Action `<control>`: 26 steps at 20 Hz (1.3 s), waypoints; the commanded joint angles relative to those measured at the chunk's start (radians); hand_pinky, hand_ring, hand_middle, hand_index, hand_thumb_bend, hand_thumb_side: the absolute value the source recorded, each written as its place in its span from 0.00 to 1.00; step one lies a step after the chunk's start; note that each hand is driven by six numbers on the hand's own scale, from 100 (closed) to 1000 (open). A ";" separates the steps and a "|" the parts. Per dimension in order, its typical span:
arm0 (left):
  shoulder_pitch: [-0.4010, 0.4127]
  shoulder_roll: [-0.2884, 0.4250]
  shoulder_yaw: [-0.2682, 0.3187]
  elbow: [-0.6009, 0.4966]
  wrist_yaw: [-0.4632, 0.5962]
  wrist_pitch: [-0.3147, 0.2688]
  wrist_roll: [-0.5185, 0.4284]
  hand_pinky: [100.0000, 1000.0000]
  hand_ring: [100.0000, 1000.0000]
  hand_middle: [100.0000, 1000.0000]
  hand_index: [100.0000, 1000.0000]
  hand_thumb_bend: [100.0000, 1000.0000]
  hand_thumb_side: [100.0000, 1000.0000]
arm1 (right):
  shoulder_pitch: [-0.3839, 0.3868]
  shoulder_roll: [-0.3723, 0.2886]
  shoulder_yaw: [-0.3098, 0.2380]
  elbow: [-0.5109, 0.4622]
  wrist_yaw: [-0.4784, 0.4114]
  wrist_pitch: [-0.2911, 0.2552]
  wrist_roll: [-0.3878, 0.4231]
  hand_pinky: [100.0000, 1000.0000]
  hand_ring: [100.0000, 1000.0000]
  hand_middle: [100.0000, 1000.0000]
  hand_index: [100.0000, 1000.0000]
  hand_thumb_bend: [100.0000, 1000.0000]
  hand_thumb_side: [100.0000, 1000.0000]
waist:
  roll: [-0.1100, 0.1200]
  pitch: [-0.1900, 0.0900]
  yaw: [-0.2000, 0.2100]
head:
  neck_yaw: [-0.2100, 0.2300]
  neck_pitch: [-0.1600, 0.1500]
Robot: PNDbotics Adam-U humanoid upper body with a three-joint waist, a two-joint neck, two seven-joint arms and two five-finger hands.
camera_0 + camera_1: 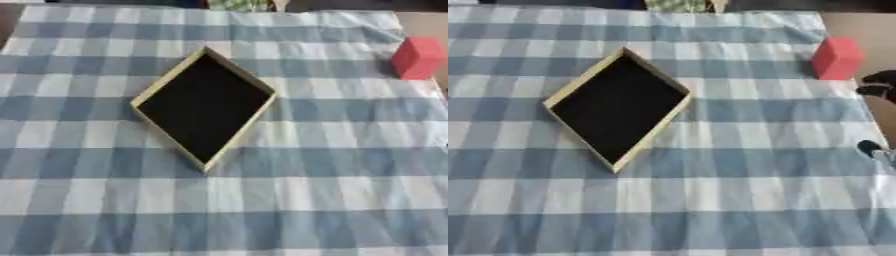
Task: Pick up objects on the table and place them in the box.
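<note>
Tabletop (350,210) covered in a blue-and-white checked cloth. Shallow box (149,95), pale wooden rim and black floor, sits left of centre, turned so one corner points away and one toward the robot. Nothing in it.

Only loose object seen: a red block (416,58), upright at the far right edge of the cloth, well apart from the box.

Right hand (878,86): only dark parts show at the right border of the right eye view, one near the block's level and another lower down. Cannot tell how its fingers are set, nor whether it has hold of anything; it is apart from the block. Left hand is in neither view.

Step in hand, as judged: reach for the red block with the right hand, the nearer side.

Doing it well:
- Block stands close to the cloth's edge, so come at it from above or from the outer side; a push from the inside could tip it off.
- Take it across two opposite flat faces.
- Lift clear of the cloth before moving leftward, or the fabric may drag and wrinkle.
- Carry it over the near-right rim and set it low on the black floor, toward the middle.
</note>
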State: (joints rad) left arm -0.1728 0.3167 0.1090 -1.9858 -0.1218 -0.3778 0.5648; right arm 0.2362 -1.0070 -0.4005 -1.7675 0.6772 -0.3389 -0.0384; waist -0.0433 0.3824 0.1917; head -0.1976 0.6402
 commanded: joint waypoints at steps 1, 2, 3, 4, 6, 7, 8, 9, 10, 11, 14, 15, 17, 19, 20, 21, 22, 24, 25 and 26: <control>-0.002 0.028 -0.001 -0.014 -0.003 0.001 -0.004 0.80 0.82 0.74 0.66 0.02 0.80 | -0.015 -0.064 -0.016 0.043 -0.039 0.012 -0.020 0.97 0.92 0.88 0.92 0.37 0.09 | 0.000 -0.014 -0.002 | -0.004 -0.008; -0.003 0.028 -0.001 -0.014 -0.003 0.002 -0.004 0.80 0.82 0.74 0.66 0.02 0.80 | -0.023 -0.071 -0.014 0.058 -0.051 0.012 -0.024 0.95 0.92 0.87 0.93 0.35 0.09 | 0.000 -0.014 -0.001 | -0.005 -0.008; -0.003 0.028 -0.001 -0.014 -0.003 0.002 -0.004 0.80 0.82 0.74 0.66 0.02 0.80 | -0.030 -0.077 -0.011 0.073 -0.070 0.007 -0.027 0.95 0.92 0.87 0.93 0.35 0.09 | 0.000 -0.015 -0.001 | -0.006 -0.008; -0.002 0.029 -0.001 -0.014 -0.003 0.002 -0.004 0.80 0.82 0.74 0.66 0.02 0.80 | -0.041 -0.086 -0.010 0.091 -0.089 0.002 -0.028 0.95 0.92 0.87 0.93 0.35 0.08 | -0.001 -0.015 -0.001 | -0.006 -0.008; -0.002 0.029 -0.002 -0.014 -0.002 0.002 -0.005 0.80 0.82 0.74 0.66 0.02 0.80 | -0.063 -0.109 -0.003 0.133 -0.119 -0.009 -0.026 0.95 0.92 0.87 0.93 0.35 0.08 | -0.001 -0.015 0.000 | -0.008 -0.010; -0.003 0.029 -0.003 -0.014 -0.002 0.002 -0.006 0.80 0.82 0.74 0.66 0.02 0.80 | -0.075 -0.122 0.002 0.159 -0.130 -0.015 -0.023 0.96 0.93 0.88 0.93 0.36 0.08 | -0.001 -0.016 0.001 | -0.011 -0.012; -0.002 0.029 -0.003 -0.014 -0.002 0.002 -0.007 0.80 0.82 0.74 0.66 0.02 0.80 | -0.087 -0.135 0.009 0.185 -0.140 -0.021 -0.020 0.96 0.93 0.88 0.93 0.36 0.08 | -0.001 -0.016 0.001 | -0.018 -0.013; -0.002 0.029 -0.003 -0.014 -0.002 0.002 -0.007 0.80 0.82 0.74 0.65 0.02 0.80 | -0.098 -0.146 0.014 0.207 -0.148 -0.029 -0.017 0.96 0.93 0.88 0.93 0.36 0.08 | -0.001 -0.016 0.002 | -0.026 -0.015; -0.002 0.029 -0.003 -0.014 -0.002 0.003 -0.007 0.80 0.82 0.74 0.65 0.02 0.80 | -0.112 -0.157 0.020 0.230 -0.154 -0.036 -0.014 0.97 0.93 0.88 0.93 0.36 0.08 | -0.001 -0.016 0.003 | -0.039 -0.017; -0.001 0.029 -0.003 -0.014 -0.001 0.003 -0.007 0.80 0.82 0.74 0.65 0.02 0.81 | -0.125 -0.167 0.024 0.253 -0.160 -0.043 -0.010 0.97 0.93 0.88 0.94 0.36 0.08 | -0.001 -0.016 0.003 | -0.048 -0.019; -0.001 0.029 -0.004 -0.014 -0.001 0.003 -0.009 0.80 0.82 0.74 0.65 0.02 0.80 | -0.168 -0.198 0.039 0.316 -0.178 -0.068 0.000 0.97 0.94 0.89 0.94 0.37 0.07 | -0.001 -0.018 0.004 | -0.065 -0.024; -0.001 0.029 -0.005 -0.014 0.000 0.003 -0.009 0.80 0.82 0.74 0.65 0.02 0.80 | -0.181 -0.207 0.044 0.334 -0.182 -0.075 0.003 0.98 0.94 0.89 0.94 0.38 0.07 | 0.000 -0.018 0.003 | -0.066 -0.024; -0.001 0.029 -0.007 -0.014 0.001 0.003 -0.011 0.80 0.82 0.74 0.65 0.02 0.80 | -0.205 -0.226 0.059 0.374 -0.187 -0.090 0.012 0.98 0.94 0.89 0.94 0.38 0.07 | 0.001 -0.018 0.005 | -0.070 -0.025; 0.000 0.030 -0.008 -0.014 0.002 0.003 -0.012 0.80 0.82 0.74 0.65 0.02 0.80 | -0.229 -0.243 0.074 0.414 -0.192 -0.103 0.020 0.98 0.94 0.90 0.95 0.38 0.07 | 0.003 -0.019 0.007 | -0.076 -0.025; 0.000 0.030 -0.008 -0.014 0.003 0.003 -0.013 0.80 0.82 0.74 0.65 0.02 0.80 | -0.242 -0.250 0.079 0.434 -0.196 -0.109 0.022 0.98 0.94 0.90 0.95 0.38 0.07 | 0.004 -0.019 0.009 | -0.080 -0.026; 0.000 0.030 -0.008 -0.014 0.003 0.002 -0.013 0.80 0.82 0.74 0.65 0.02 0.80 | -0.255 -0.256 0.085 0.451 -0.201 -0.116 0.024 0.98 0.94 0.90 0.95 0.35 0.07 | 0.005 -0.020 0.010 | -0.085 -0.027; 0.000 0.031 -0.009 -0.014 0.004 0.002 -0.014 0.80 0.82 0.74 0.65 0.02 0.80 | -0.270 -0.262 0.090 0.468 -0.207 -0.123 0.027 0.98 0.94 0.90 0.95 0.37 0.06 | 0.006 -0.021 0.011 | -0.090 -0.028; 0.000 0.031 -0.011 -0.014 0.006 0.002 -0.015 0.80 0.82 0.74 0.65 0.02 0.80 | -0.300 -0.276 0.104 0.500 -0.217 -0.137 0.036 0.98 0.94 0.90 0.95 0.38 0.06 | 0.006 -0.022 0.014 | -0.096 -0.030; 0.000 0.031 -0.012 -0.014 0.007 0.002 -0.017 0.80 0.82 0.74 0.65 0.02 0.80 | -0.316 -0.283 0.112 0.514 -0.221 -0.144 0.041 0.98 0.94 0.90 0.95 0.38 0.06 | 0.007 -0.023 0.015 | -0.098 -0.031; 0.000 0.032 -0.013 -0.014 0.008 0.002 -0.018 0.80 0.82 0.74 0.65 0.02 0.80 | -0.332 -0.290 0.120 0.528 -0.225 -0.150 0.046 0.98 0.94 0.90 0.95 0.38 0.06 | 0.007 -0.024 0.017 | -0.100 -0.032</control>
State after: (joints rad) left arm -0.1707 0.3181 0.0965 -1.9858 -0.1155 -0.3751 0.5520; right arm -0.0867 -1.2339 -0.2780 -1.2568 0.4644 -0.4794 0.0038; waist -0.0373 0.3812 0.2088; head -0.2926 0.6223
